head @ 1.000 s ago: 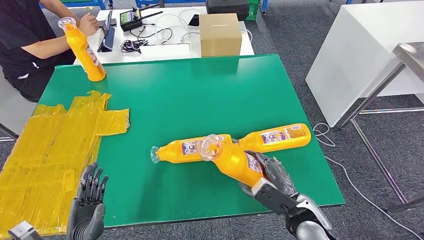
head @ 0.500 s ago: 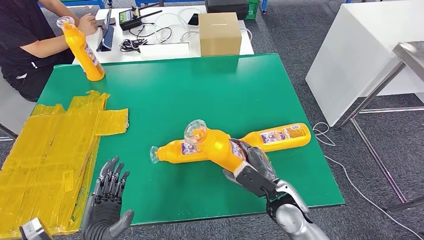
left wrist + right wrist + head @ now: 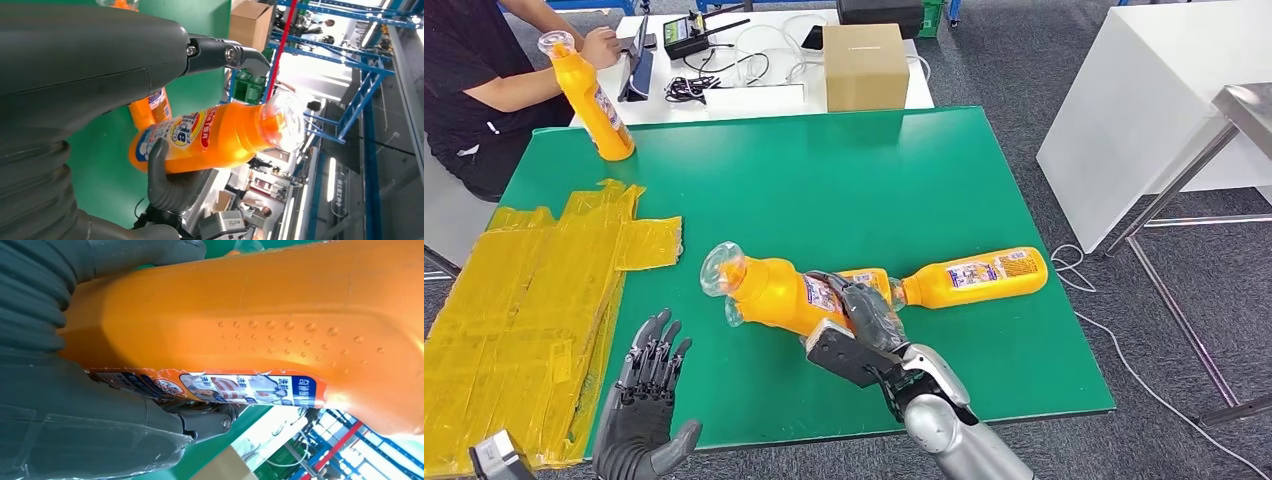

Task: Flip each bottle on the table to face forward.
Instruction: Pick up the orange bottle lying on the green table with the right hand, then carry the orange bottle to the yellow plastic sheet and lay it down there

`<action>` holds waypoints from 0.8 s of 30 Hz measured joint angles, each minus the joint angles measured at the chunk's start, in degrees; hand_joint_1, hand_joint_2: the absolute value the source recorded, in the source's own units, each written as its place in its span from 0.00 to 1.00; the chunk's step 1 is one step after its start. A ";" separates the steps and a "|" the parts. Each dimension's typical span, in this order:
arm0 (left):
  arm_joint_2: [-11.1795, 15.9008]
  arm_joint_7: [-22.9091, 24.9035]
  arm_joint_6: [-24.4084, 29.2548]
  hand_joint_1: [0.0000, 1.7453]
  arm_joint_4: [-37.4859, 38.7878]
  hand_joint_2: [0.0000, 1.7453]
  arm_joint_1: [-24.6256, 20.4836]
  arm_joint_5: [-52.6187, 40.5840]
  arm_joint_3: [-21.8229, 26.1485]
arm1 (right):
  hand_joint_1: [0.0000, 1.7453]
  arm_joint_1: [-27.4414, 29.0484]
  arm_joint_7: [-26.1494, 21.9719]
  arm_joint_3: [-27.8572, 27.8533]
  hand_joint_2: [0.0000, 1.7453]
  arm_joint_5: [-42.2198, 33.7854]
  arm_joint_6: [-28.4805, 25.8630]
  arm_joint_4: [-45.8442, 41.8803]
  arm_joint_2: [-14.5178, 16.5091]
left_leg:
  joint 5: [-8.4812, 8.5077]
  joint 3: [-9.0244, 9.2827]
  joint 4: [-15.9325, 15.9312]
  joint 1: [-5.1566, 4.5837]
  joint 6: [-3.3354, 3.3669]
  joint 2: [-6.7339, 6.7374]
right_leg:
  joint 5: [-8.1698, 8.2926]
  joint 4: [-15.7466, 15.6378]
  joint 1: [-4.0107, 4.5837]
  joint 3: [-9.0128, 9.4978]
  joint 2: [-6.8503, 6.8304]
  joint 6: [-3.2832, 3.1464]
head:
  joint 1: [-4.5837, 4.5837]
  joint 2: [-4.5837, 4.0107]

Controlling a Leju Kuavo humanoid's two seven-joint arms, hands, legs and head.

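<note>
The right hand [image 3: 864, 322] holds a bottle [image 3: 769, 292] up off the desk [image 3: 824, 180]; its wrist view shows bumps. The left hand [image 3: 646, 400] is open.

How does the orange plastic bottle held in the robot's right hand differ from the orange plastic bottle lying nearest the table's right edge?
The held orange bottle is lifted off the green table in the right hand; the right-edge orange bottle lies flat, untouched. The held bottle's clear cap points left and upward; the lying bottle's neck points left along the table. Both are orange with a printed label.
</note>
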 joint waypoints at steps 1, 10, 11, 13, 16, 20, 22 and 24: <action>0.01 0.02 0.08 0.00 -0.09 1.00 0.01 -0.01 0.00 | 1.00 -0.20 0.03 0.31 1.00 0.05 -0.03 0.22 0.21 | 0.00 0.00 0.00 -0.01 0.00 0.00 | 0.00 0.00 0.00 0.00 0.00 0.00 | 0.00 0.00; -0.09 0.45 2.54 0.00 -0.86 1.00 0.18 -0.21 1.29 | 1.00 -2.05 0.53 5.02 1.00 3.52 -1.37 2.02 3.32 | 0.00 -0.02 0.00 -0.01 0.00 0.00 | 0.00 0.00 -0.01 -0.02 0.01 0.00 | -0.01 0.00; -0.16 0.53 2.67 0.00 -0.92 1.00 0.21 -0.19 1.77 | 1.00 -2.18 0.69 5.85 1.00 3.99 -1.54 2.18 3.79 | 0.00 -0.02 0.00 0.00 0.00 0.01 | 0.00 0.00 0.00 -0.02 0.01 0.00 | -0.01 0.00; -0.48 0.74 2.75 0.00 -0.99 1.00 0.28 -0.21 2.79 | 1.00 -2.55 1.03 7.51 1.00 4.45 -1.97 2.47 4.60 | 0.00 -0.03 0.00 0.01 0.00 0.01 | 0.00 0.01 0.01 -0.03 0.00 0.00 | -0.01 0.00; -1.15 1.19 2.83 0.00 -0.95 1.00 0.20 -0.94 4.36 | 1.00 -3.49 1.60 9.71 1.00 4.34 -2.92 2.78 5.49 | 0.00 -0.03 0.00 0.04 0.00 0.01 | 0.00 0.01 0.01 -0.05 0.01 -0.01 | -0.01 0.00; -1.76 1.71 2.87 0.00 -0.53 1.00 -0.55 -2.68 5.78 | 1.00 -5.30 2.28 11.20 1.00 3.86 -5.20 3.29 6.45 | 0.01 -0.03 0.00 0.04 -0.01 0.01 | 0.00 0.01 0.01 -0.04 0.00 -0.01 | -0.01 0.00; -2.06 1.87 2.83 0.00 -0.42 1.00 -0.86 -3.17 5.98 | 1.00 -5.99 2.42 11.40 1.00 3.79 -5.94 3.60 6.79 | 0.02 -0.03 0.00 0.02 0.00 0.01 | 0.00 0.01 0.00 -0.03 0.00 0.00 | -0.01 0.00; -2.33 2.01 2.81 0.00 -0.26 1.00 -1.21 -3.32 6.08 | 1.00 -6.46 2.51 11.64 1.00 3.87 -6.14 3.92 7.02 | 0.02 -0.03 0.01 0.01 0.00 0.01 | 0.00 0.01 -0.01 -0.02 0.00 0.00 | 0.01 0.00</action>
